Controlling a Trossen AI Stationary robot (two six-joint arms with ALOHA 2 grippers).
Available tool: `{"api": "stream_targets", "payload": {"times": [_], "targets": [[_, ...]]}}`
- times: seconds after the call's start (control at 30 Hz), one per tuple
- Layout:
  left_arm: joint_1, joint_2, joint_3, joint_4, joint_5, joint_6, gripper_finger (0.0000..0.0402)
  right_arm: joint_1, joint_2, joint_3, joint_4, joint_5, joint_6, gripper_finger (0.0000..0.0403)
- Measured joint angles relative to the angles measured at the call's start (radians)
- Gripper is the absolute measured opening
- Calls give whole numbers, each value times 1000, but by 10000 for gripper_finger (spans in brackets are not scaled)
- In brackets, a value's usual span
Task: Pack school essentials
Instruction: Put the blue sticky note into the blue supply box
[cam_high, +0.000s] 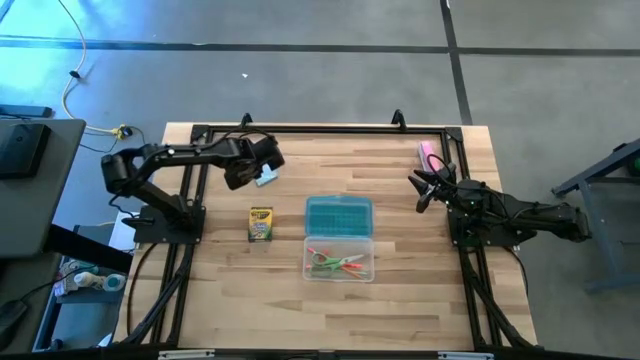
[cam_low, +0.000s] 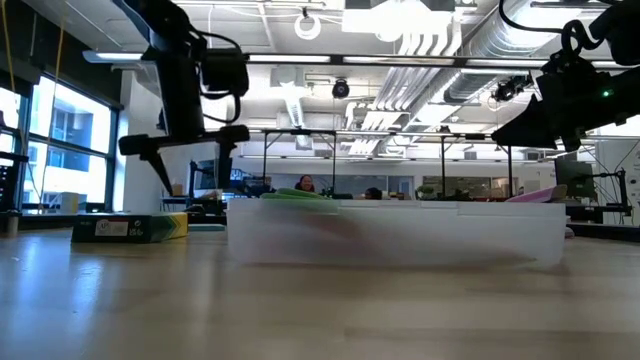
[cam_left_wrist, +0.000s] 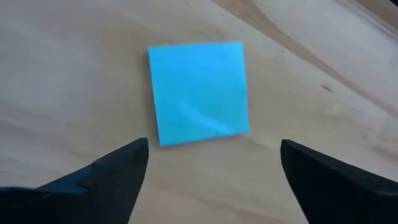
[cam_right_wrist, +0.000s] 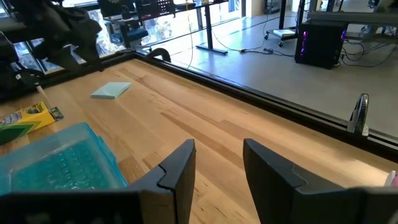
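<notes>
The light-blue square pad (cam_left_wrist: 199, 92) lies flat on the wood, also showing in the high view as the pad (cam_high: 267, 178) and in the right wrist view as the pad (cam_right_wrist: 111, 91). My left gripper (cam_left_wrist: 211, 165) hovers above it, open, fingers pointing down. The yellow-green crayon box (cam_high: 260, 223) lies flat nearer the table's near edge. The clear case (cam_high: 339, 257) holds green scissors and orange, red and green pens; its teal lid (cam_high: 339, 216) lies open behind it. My right gripper (cam_right_wrist: 219, 165) waits open at the table's right side.
A pink oblong block (cam_high: 427, 152) lies near the far right corner. A black metal frame (cam_high: 320, 128) runs along the table's edges. Bare wood lies between the case and the right arm (cam_high: 500, 212).
</notes>
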Motion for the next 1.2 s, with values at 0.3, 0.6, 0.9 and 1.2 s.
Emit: {"api": "stream_targets", "payload": {"times": [0.3, 0.6, 0.9, 1.2], "targets": [[55, 14, 0, 4, 20, -4, 398, 0, 0, 0, 0, 0, 0, 126], [108, 88, 0, 55, 83, 8, 400, 0, 0, 0, 0, 0, 0, 126], [158, 182, 0, 143, 184, 76, 400, 0, 0, 0, 0, 0, 0, 126], [157, 185, 1, 114, 178, 46, 400, 0, 0, 0, 0, 0, 0, 126]]}}
